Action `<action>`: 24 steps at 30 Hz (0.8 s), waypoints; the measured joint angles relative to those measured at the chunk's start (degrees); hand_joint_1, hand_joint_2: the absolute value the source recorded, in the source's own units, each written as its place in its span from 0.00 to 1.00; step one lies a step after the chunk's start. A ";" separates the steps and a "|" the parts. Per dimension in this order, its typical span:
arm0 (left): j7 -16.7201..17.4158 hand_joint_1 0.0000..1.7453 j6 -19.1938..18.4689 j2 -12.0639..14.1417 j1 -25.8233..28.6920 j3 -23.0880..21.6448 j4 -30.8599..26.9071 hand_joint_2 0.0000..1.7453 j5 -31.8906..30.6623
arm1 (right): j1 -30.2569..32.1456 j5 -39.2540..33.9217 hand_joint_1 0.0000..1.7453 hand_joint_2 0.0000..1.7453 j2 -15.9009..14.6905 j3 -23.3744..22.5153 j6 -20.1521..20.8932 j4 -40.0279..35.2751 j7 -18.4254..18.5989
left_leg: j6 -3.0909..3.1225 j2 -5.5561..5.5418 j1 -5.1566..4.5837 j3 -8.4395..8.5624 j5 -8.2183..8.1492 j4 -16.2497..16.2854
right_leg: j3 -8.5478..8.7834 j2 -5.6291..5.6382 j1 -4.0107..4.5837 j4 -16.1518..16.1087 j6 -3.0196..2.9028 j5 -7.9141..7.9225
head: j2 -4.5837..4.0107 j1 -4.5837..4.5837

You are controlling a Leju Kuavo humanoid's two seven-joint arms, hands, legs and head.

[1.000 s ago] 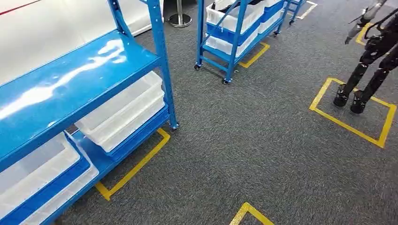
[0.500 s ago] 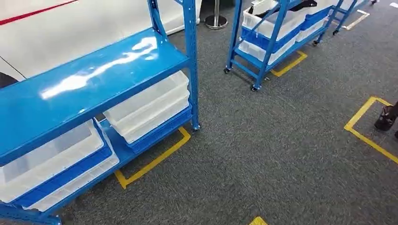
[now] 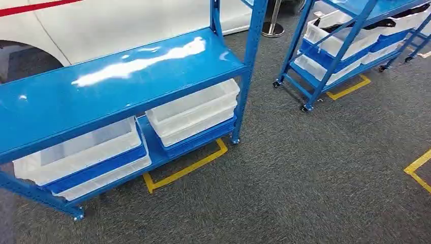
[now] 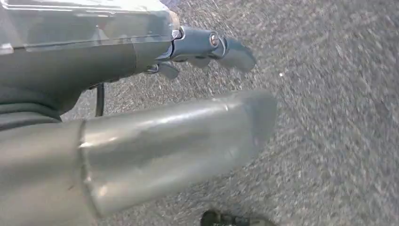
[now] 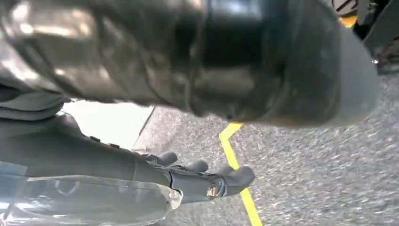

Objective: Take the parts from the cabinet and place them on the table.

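A blue shelf rack (image 3: 122,86) stands close in front on the left in the head view, its top shelf bare and glossy. Two stacks of white bins (image 3: 193,109) (image 3: 81,152) in blue trays sit on its lower shelf; I cannot see what is in them. A second blue wheeled rack (image 3: 345,46) at the upper right carries white bins with dark parts (image 3: 356,25) in them. My left hand (image 4: 155,117) hangs over grey carpet and holds nothing, fingers extended. Over the carpet too, my right hand (image 5: 188,94) has nothing in it, its fingers (image 5: 197,179) stretched out.
Yellow tape (image 3: 185,168) marks the near rack's floor outline, and more tape (image 3: 419,168) lies at the right edge. A white car body (image 3: 127,20) stands behind the near rack. A metal post base (image 3: 273,28) sits between the racks. Grey carpet (image 3: 305,193) spreads to the right.
The camera has turned left: the whole scene slid right, the near rack now shows both bin stacks, and the dark robot legs at the right left the picture.
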 joint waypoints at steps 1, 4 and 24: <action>-0.04 0.00 0.02 -0.02 -0.11 0.00 0.00 0.00 -0.02 | 0.07 0.06 0.00 0.00 0.00 0.00 0.00 0.00 -0.02 | 0.14 -0.63 -0.10 -0.08 0.00 0.01 | -2.52 1.00 0.03 5.06 0.02 -2.41 | 0.00 -0.02; -0.07 0.00 0.07 -0.02 -0.05 0.17 0.00 0.00 -0.15 | 0.24 0.33 0.00 0.00 0.00 0.00 0.02 0.00 -0.02 | 0.26 -3.00 -0.47 -0.01 -0.02 0.14 | -5.97 1.44 0.12 10.34 -0.29 -2.04 | 0.00 0.00; -0.04 0.00 0.28 -0.18 -0.13 1.40 0.00 0.00 -0.79 | 0.44 1.05 0.00 0.00 0.07 -0.39 0.24 0.02 -0.06 | -2.19 3.88 -0.47 -0.37 -0.19 0.60 | 2.66 -4.32 0.68 -6.57 -1.77 4.67 | 0.00 -0.28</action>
